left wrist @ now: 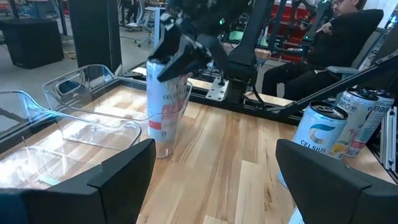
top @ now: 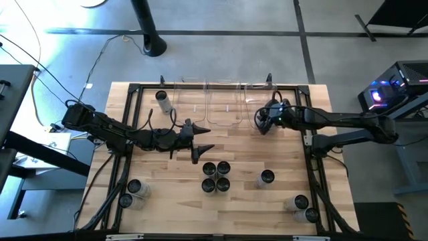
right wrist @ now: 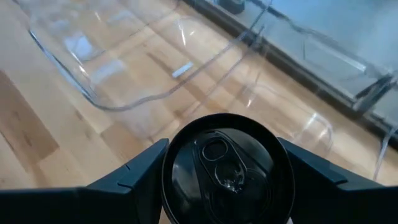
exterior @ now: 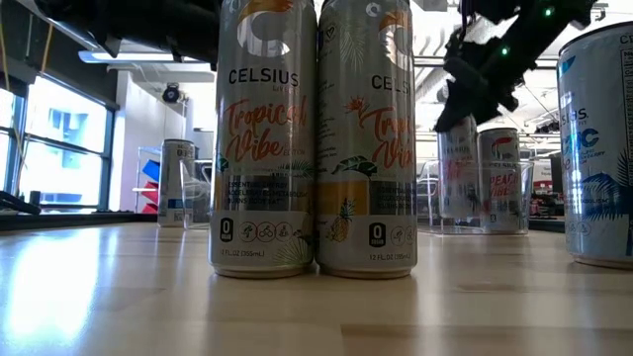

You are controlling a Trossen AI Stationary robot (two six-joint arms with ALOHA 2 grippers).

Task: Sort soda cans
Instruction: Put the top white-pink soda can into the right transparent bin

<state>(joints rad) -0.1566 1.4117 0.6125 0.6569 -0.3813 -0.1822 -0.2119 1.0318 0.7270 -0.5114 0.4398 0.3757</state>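
Note:
Pale soda cans with dark tops stand around the table: a cluster of several (top: 215, 176), one (top: 267, 177) to its right, pairs at the near left (top: 130, 193) and near right (top: 305, 208), and one (top: 162, 98) by the left bin. My right gripper (top: 263, 122) is shut on a can (left wrist: 163, 106) at the right clear bin (top: 257, 100). A second can (exterior: 499, 178) stands in that bin. My left gripper (top: 200, 140) hovers open mid-table, level, aimed at the held can. My right gripper (right wrist: 227, 168) pinches the can at its top end, one finger (right wrist: 134, 177) on each side of the wall just under the dark lid's rim (right wrist: 171, 168). It comes slanting down from above. The can stays upright at the bin's near wall; whether its base rests, I cannot tell.
Three clear plastic bins (top: 221, 104) sit side by side along the table's far edge, inside the black frame (top: 134, 87). A person sits in a chair (left wrist: 348, 37) beyond the table's right side. Bare wood lies between the bins and the can cluster.

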